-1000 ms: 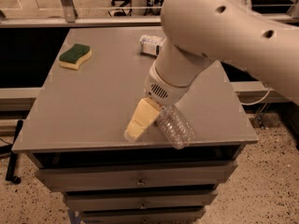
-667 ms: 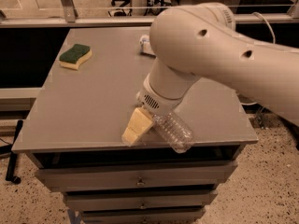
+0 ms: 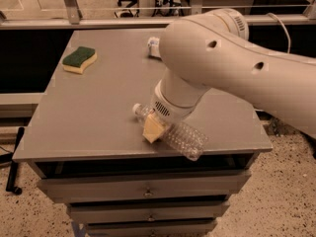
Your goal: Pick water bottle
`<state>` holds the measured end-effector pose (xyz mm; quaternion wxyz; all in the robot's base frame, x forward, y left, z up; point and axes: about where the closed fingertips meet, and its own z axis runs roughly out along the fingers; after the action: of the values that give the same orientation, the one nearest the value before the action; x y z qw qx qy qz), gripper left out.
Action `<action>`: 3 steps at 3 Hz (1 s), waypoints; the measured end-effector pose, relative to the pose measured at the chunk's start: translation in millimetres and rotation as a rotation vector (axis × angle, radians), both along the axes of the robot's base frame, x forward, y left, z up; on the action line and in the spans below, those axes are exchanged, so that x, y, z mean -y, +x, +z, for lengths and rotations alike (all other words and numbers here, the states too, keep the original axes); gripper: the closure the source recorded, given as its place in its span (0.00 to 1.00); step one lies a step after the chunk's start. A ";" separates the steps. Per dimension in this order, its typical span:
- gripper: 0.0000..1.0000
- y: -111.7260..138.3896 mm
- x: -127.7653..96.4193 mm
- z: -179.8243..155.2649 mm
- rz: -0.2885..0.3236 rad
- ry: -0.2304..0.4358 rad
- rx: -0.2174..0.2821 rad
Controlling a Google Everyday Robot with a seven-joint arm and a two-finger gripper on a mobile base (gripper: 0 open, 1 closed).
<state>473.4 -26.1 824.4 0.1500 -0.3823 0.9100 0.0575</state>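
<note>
The water bottle (image 3: 183, 137) is lying on its side near the front edge of the grey worktop (image 3: 98, 112), right of the middle. Its white cap (image 3: 136, 107) is pointing toward the back left, while its clear ribbed body is running toward the front right, with the base sitting just beside the worktop's front edge. The gripper (image 3: 154, 129) is sitting low over the bottle, just behind the neck. A pale yellow part of it is showing on the near side of the bottle and overlapping the plastic there. The rest of it is hiding under the wrist, so I cannot tell whether it is grasping the bottle or standing released around it. The thick white arm (image 3: 222, 68) is coming in from the right and bending down over the middle of the worktop, covering much of the surface behind the bottle. A sponge (image 3: 79, 59), green on top and yellow underneath, is resting near the back left corner, well apart from the bottle. A second bottle (image 3: 153, 46) with a white label is peeking out from behind the arm near the back edge. Grey drawers (image 3: 148, 189) are stacking below the worktop, and a pale cable (image 3: 280, 23) is curving down at the far right.
</note>
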 end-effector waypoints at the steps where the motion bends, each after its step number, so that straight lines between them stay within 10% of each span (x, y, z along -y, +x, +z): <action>1: 0.92 0.0 0.0 2.4 0.000 0.000 0.000; 3: 1.00 45.7 26.1 55.2 0.033 0.167 0.127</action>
<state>519.1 -52.2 879.6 0.2380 -0.3862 0.8842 0.1113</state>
